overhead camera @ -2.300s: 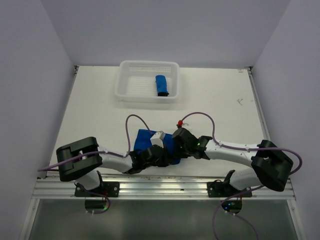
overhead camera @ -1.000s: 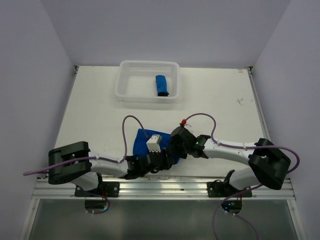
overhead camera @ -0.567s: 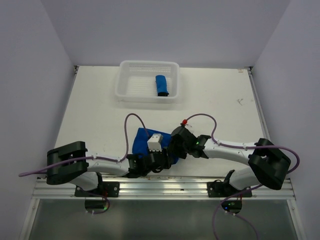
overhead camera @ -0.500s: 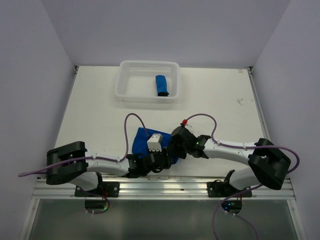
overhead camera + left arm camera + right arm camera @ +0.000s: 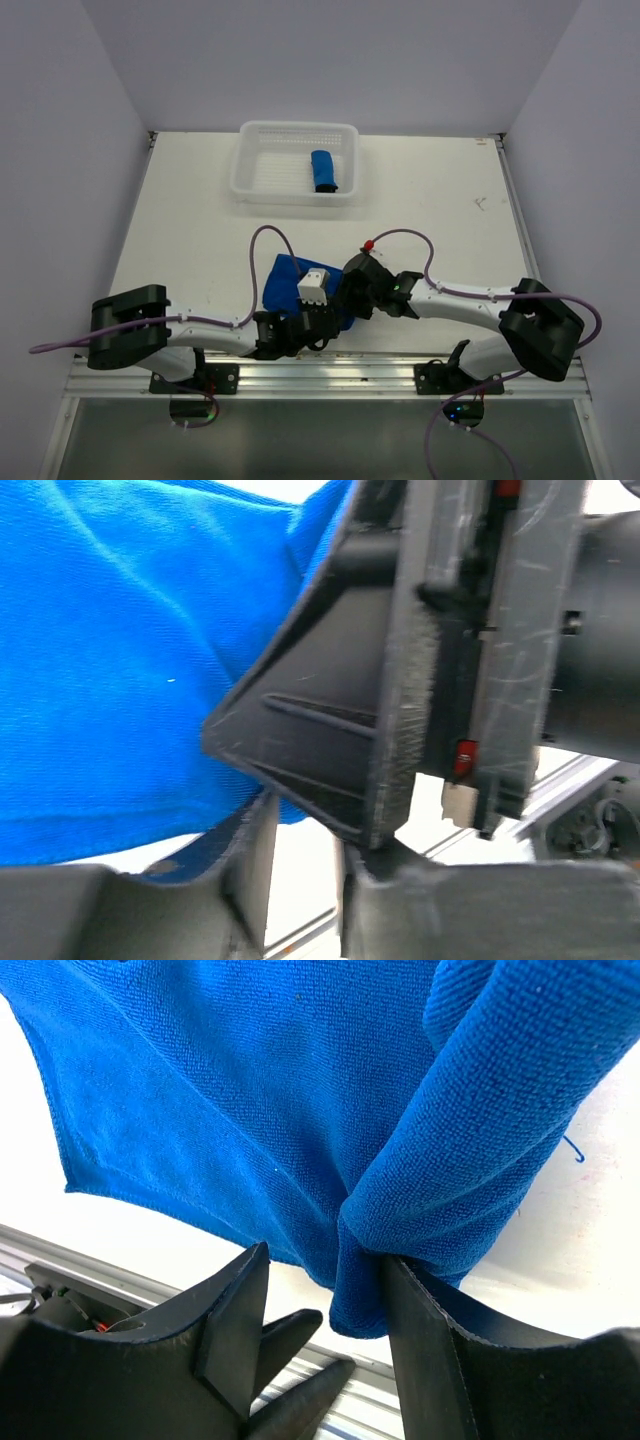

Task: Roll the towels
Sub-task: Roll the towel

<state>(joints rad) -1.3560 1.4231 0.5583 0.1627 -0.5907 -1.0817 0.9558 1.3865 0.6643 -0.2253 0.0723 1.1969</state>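
Left tool (image 5: 305, 850) has just opened its jaws slightly at the near edge of the blue towel (image 5: 250, 1090) on the table (image 5: 200, 220); whether it pinches cloth is hard to tell. Right tool (image 5: 325, 1290) stands wide around a raised fold. Rolling seems to be starting. One rolled towel (image 5: 323, 172) lies in the basket (image 5: 255, 180).

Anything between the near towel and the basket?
Nothing visible on the table: bare surface lies between the flat towel and the basket. One rolled towel sits in its right side; the left side is free.
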